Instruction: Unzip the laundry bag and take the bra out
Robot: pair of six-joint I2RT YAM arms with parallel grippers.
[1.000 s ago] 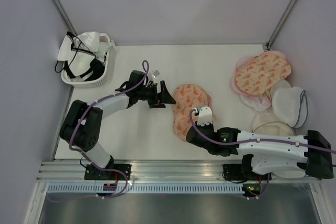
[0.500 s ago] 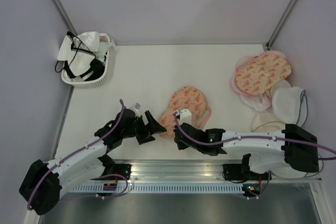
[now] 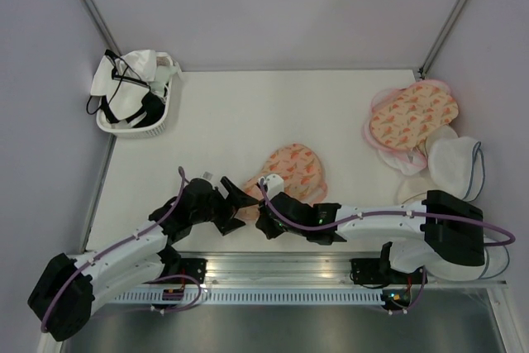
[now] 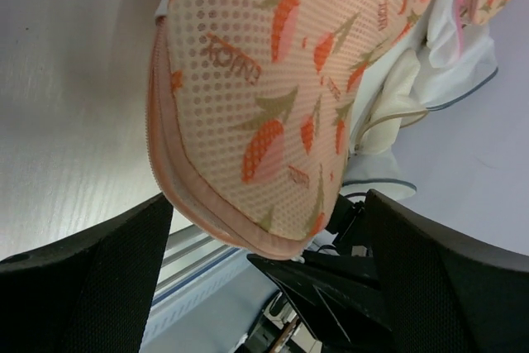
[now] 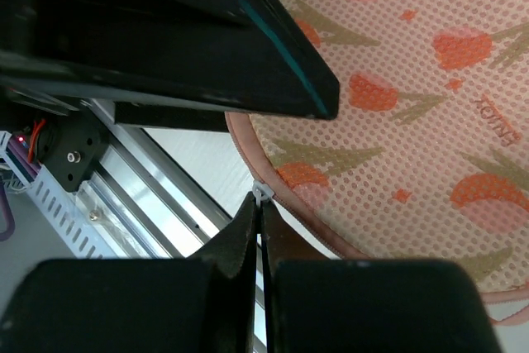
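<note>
Peach mesh laundry bag [image 3: 291, 169] lies at the table's [image 3: 248, 113] near edge, apparently zipped, with no bra showing. Our right gripper [image 5: 258, 204] pinches the zipper pull [image 5: 261, 192], likely to draw it open. Our left gripper [image 4: 269, 204], fingers spread, straddles one lobe, seemingly to brace it. Bare tabletop lies behind.

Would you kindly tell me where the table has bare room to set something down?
Bare table runs between the basket and pouch pile, behind the laundry bag. Crowded: near edge, around the left end effector and right end effector.
</note>
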